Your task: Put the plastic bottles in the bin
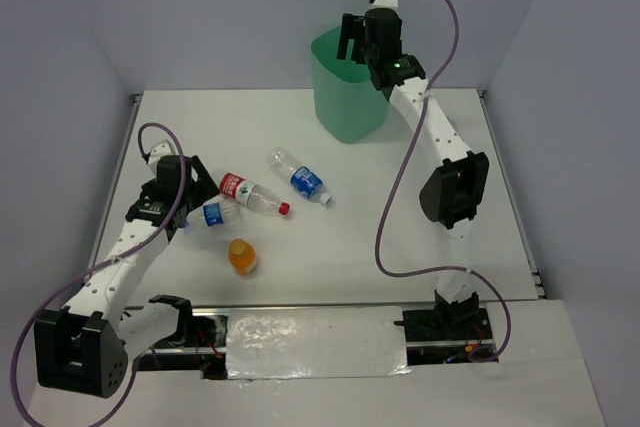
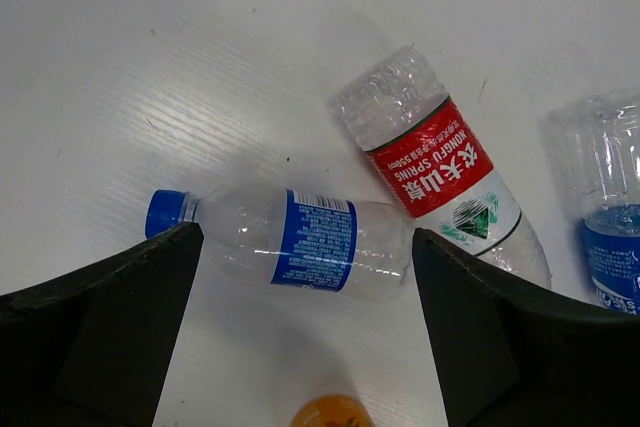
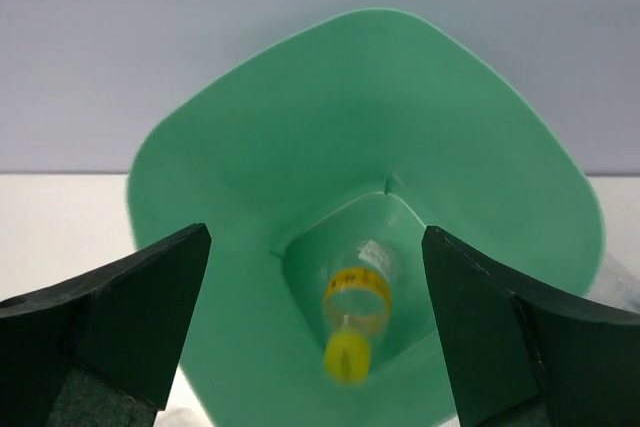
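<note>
My left gripper is open and low over a clear blue-labelled bottle lying on the table. In the left wrist view that bottle lies crosswise between my fingertips, untouched. A red-and-white labelled bottle lies beside it and also shows in the left wrist view. Another blue-labelled bottle and an orange-capped bottle lie nearby. My right gripper is open and empty above the mint-green bin. In the bin, a yellow-labelled, yellow-capped bottle shows blurred near the bottom.
White walls close in the table at the back and sides. The bin stands at the far edge, right of centre. The second blue-labelled bottle lies at the right edge of the left wrist view. The orange cap shows at its bottom edge.
</note>
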Tool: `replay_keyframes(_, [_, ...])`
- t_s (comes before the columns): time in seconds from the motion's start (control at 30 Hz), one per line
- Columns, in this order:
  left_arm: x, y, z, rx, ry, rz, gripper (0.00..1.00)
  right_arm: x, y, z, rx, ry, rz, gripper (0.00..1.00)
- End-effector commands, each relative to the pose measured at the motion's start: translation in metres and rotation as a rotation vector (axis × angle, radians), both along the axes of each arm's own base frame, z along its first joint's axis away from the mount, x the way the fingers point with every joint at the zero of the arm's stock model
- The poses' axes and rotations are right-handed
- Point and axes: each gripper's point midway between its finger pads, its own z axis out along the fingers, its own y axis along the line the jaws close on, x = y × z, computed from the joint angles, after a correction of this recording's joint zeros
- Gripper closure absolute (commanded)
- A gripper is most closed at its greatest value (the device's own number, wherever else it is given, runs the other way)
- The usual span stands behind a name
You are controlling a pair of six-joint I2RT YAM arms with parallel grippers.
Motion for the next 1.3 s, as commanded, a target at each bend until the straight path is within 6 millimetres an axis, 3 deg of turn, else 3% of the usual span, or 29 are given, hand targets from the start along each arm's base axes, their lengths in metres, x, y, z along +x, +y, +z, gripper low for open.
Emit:
replay_keyframes(0.0, [0.013, -0.005, 0.021, -0.024, -0.066, -0.008, 0.01, -0.025, 0.002, 0.099, 0.042, -0.205, 0.072, 0.05])
replay_keyframes(0.13, [0.009, -0.004, 0.025, -0.037, -0.069, 0.017, 0.01, -0.05, 0.004, 0.117, -0.028, -0.22, 0.139, 0.0])
replay_keyframes(0.17, [0.006, -0.002, 0.023, -0.046, -0.056, 0.045, 0.01, -0.056, 0.011, 0.109, -0.05, -0.202, 0.161, 0.0])
replay_keyframes(0.2, [0.005, 0.0, 0.025, -0.049, -0.054, 0.058, 0.01, -0.072, 0.011, 0.124, -0.073, -0.23, 0.172, 0.0])
replay_keyframes(0.23, [0.002, 0.0, 0.024, -0.052, -0.048, 0.065, 0.01, -0.079, 0.011, 0.126, -0.092, -0.235, 0.176, 0.0])
replay_keyframes(0.27, [-0.002, 0.0, 0.022, -0.062, -0.032, 0.082, 0.01, -0.088, 0.022, 0.105, -0.132, -0.198, 0.207, 0.0])
replay_keyframes(0.37, [-0.011, 0.002, 0.022, -0.079, -0.019, 0.113, 0.01, -0.128, 0.031, 0.091, -0.203, -0.187, 0.259, 0.0])
replay_keyframes(0.4, [-0.015, 0.004, 0.022, -0.081, -0.023, 0.127, 0.01, -0.149, 0.025, 0.109, -0.18, -0.227, 0.244, 0.0])
replay_keyframes(0.43, [-0.018, 0.005, 0.023, -0.095, -0.026, 0.148, 0.01, -0.156, 0.021, 0.072, -0.197, -0.155, 0.228, 0.0])
replay_keyframes(0.5, [-0.031, 0.01, 0.018, -0.099, -0.007, 0.196, 0.01, -0.185, 0.015, 0.042, -0.113, -0.111, 0.23, 0.0])
replay_keyframes(0.57, [-0.038, 0.011, 0.012, -0.121, 0.004, 0.226, 0.01, -0.205, 0.016, 0.021, -0.025, -0.089, 0.26, 0.0])
replay_keyframes(0.6, [-0.041, 0.012, 0.013, -0.129, -0.007, 0.238, 0.01, -0.221, 0.015, 0.036, 0.057, -0.147, 0.281, 0.0])
replay_keyframes(0.63, [-0.045, 0.013, 0.01, -0.143, -0.003, 0.266, 0.01, -0.232, 0.015, -0.003, 0.063, -0.084, 0.297, 0.0])
replay_keyframes(0.67, [-0.048, 0.014, 0.007, -0.148, 0.002, 0.278, 0.01, -0.246, 0.011, 0.002, 0.102, -0.112, 0.31, 0.0])
replay_keyframes(0.7, [-0.049, 0.014, 0.007, -0.158, -0.003, 0.291, 0.01, -0.252, 0.01, -0.001, 0.144, -0.119, 0.307, 0.0])
replay_keyframes(0.73, [-0.048, 0.013, 0.007, -0.175, -0.016, 0.299, 0.01, -0.258, 0.004, -0.025, 0.139, -0.079, 0.291, 0.0])
replay_keyframes(0.9, [-0.036, 0.003, -0.009, -0.251, -0.02, 0.312, 0.01, -0.278, -0.021, -0.047, 0.138, -0.025, 0.213, 0.0])
replay_keyframes(1.27, [-0.015, 0.01, -0.04, -0.328, -0.017, 0.505, 0.01, -0.29, -0.034, -0.065, 0.093, 0.005, 0.191, 0.0])
